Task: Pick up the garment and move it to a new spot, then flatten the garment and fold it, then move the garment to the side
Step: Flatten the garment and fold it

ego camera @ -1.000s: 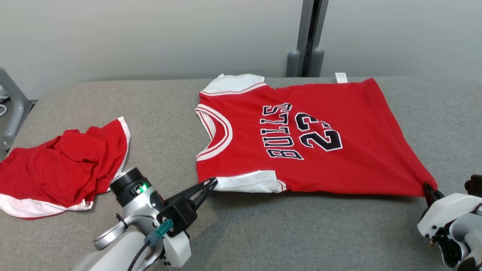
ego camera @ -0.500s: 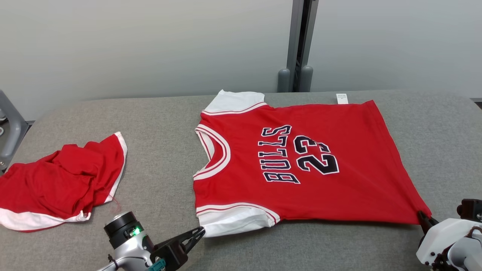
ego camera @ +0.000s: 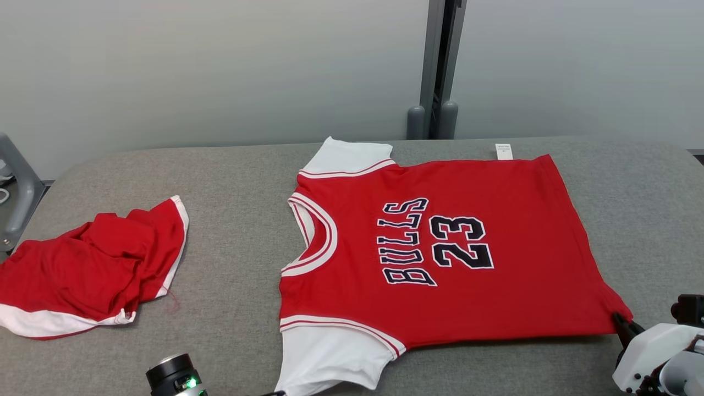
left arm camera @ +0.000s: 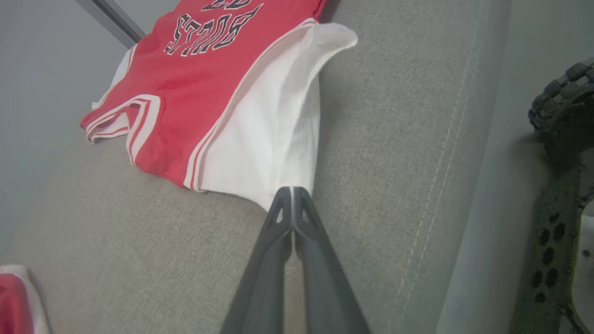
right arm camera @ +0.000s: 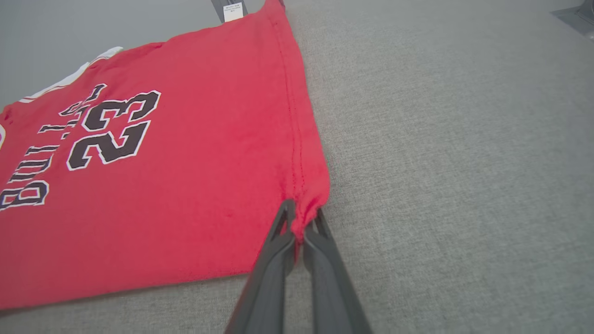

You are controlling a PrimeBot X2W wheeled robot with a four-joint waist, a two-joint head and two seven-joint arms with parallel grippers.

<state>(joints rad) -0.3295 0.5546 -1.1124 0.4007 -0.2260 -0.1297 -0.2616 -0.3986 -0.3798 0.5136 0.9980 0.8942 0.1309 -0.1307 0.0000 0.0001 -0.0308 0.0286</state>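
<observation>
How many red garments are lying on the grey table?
2. The Bulls jersey lies spread at centre-right, held by the left claw and right claw; a crumpled garment sits at the table's left. None seems hidden.

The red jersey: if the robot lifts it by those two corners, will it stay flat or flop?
Probably flop: the jersey puckers where the right gripper pinches it, and its white sleeve curls at the left gripper. It is likely light, since two small pinches hold it. It would probably sag between them.
</observation>
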